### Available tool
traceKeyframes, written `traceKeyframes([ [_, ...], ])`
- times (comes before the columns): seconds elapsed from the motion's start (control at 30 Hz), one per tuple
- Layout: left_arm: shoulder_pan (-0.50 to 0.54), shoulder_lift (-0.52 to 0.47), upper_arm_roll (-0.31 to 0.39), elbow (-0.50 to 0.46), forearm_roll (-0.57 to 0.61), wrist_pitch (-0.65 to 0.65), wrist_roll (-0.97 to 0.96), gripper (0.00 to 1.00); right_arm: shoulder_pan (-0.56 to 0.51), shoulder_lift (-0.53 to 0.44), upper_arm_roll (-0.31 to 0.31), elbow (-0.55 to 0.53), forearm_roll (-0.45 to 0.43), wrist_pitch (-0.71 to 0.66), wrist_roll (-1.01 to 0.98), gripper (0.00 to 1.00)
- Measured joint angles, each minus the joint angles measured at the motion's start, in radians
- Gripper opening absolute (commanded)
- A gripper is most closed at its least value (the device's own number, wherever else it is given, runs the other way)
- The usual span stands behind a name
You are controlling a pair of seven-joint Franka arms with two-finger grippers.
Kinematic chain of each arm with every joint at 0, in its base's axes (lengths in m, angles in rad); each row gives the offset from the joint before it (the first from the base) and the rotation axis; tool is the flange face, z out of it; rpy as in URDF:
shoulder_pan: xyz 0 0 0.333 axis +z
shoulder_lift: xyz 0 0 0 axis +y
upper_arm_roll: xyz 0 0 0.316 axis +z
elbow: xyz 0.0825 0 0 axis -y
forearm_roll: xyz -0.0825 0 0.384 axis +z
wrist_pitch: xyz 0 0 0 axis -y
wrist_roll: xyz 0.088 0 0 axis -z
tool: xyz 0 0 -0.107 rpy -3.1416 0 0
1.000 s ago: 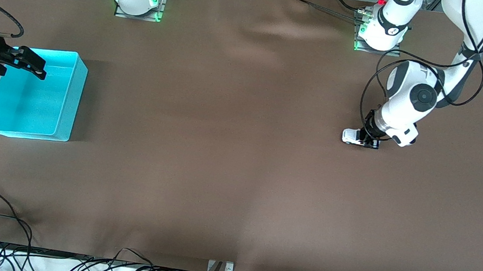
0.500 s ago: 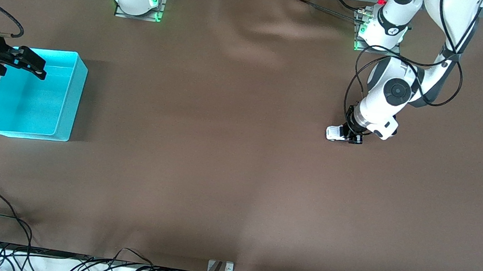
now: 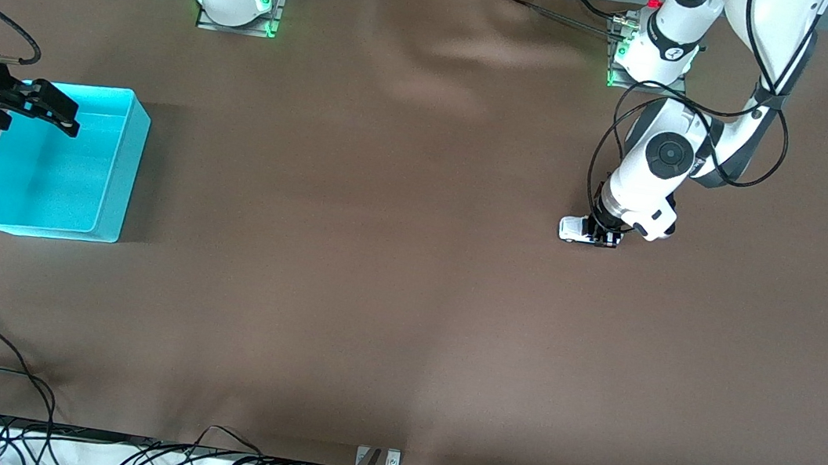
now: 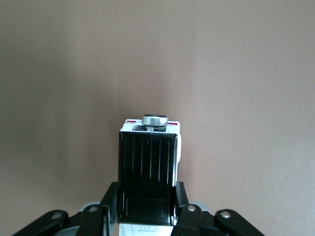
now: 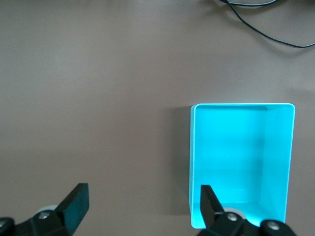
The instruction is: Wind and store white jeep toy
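Front view, centre right: left claw (image 3: 603,235) clamped across the white jeep toy (image 3: 577,230), seemingly light, rigid and best held by its flanks; right claw (image 3: 50,110) waits spread over the turquoise bin (image 3: 123,173).

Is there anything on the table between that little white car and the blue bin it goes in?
Nothing visible. The left end effector grips the toy car, and only bare brown table lies between it and the bin.
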Motion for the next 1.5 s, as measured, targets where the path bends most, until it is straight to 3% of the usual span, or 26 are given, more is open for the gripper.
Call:
traceKeyframes([
  [0.33,0.058,-0.002,0.002,0.000,0.023,-0.022,0.019,0.05,0.000,0.000,0.000,0.000,0.000,0.000,0.000,1.00],
  [0.97,0.252,-0.001,0.002,-0.004,0.249,-0.042,0.047,0.05,0.000,0.000,0.000,0.000,0.000,0.000,0.000,1.00],
  [1.43,0.385,0.005,0.002,-0.001,0.324,-0.019,0.142,0.12,0.000,0.000,0.000,0.000,0.000,0.000,0.000,1.00],
  [1.5,0.408,0.006,0.002,-0.001,0.345,-0.013,0.149,0.17,0.000,0.000,0.000,0.000,0.000,0.000,0.000,1.00],
])
